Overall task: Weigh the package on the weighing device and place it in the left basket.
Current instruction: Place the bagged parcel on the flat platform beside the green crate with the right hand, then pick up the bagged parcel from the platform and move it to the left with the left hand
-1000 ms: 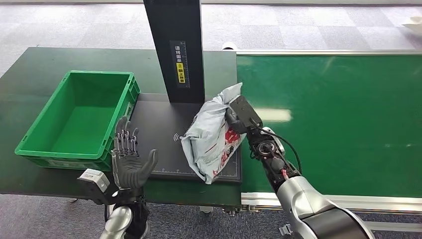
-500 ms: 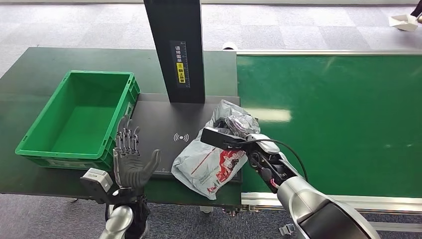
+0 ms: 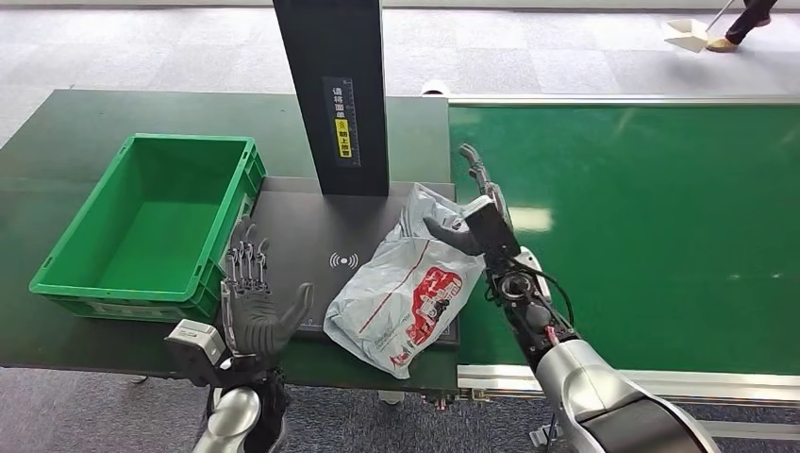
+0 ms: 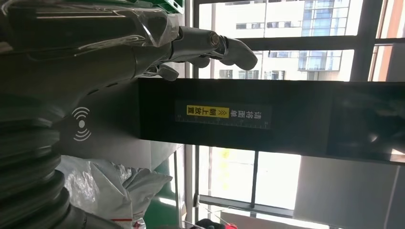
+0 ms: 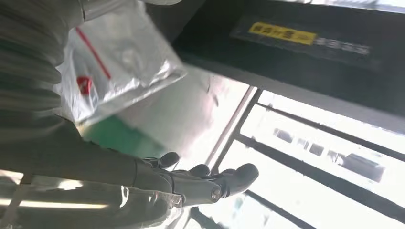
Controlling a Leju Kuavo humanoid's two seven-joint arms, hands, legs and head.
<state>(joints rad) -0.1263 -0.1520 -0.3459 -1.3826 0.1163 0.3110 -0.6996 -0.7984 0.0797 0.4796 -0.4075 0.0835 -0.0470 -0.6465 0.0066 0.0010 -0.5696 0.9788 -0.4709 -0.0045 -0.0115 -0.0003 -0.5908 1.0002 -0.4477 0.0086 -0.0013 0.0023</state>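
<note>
Green rectangular plastic basket (image 3: 151, 226) sat at the left of the dark green tabletop (image 3: 57, 142), nothing in it. Just beside its right wall was the flat black weighing platform (image 3: 311, 245) with a white wireless symbol (image 3: 341, 260) printed near the middle; a tall black post (image 3: 335, 85) with a yellow-and-white label (image 3: 341, 123) rose from the platform's far edge.

Left robot hand (image 3: 253, 302) hovered at the near left corner of the platform, close to the basket's near right corner: palm up, fingers apart and pointing away from the robot, holding nothing. Left wrist view showed its fingers (image 4: 210, 45) stretched out over the platform, with the post and label beyond.

The grey crinkled plastic mailer package with red print (image 3: 408, 288) lay on the right part of the platform, its near end hanging over the platform's front edge. In the left wrist view the package (image 4: 110, 188) was a grey crumpled bag on the platform.

Right robot hand (image 3: 472, 212) was at the package's far right end, thumb on or just over the bag, fingers lifted and spread toward the belt. It gripped nothing. Right wrist view, blurred, showed its fingers (image 5: 205, 181) extended and clear of the package (image 5: 114, 62).

Right of the platform ran the wide green conveyor belt (image 3: 641, 226) with a pale metal frame. A person's legs with a dustpan (image 3: 687, 36) were at the far right on the grey carpet floor (image 3: 566, 47).
</note>
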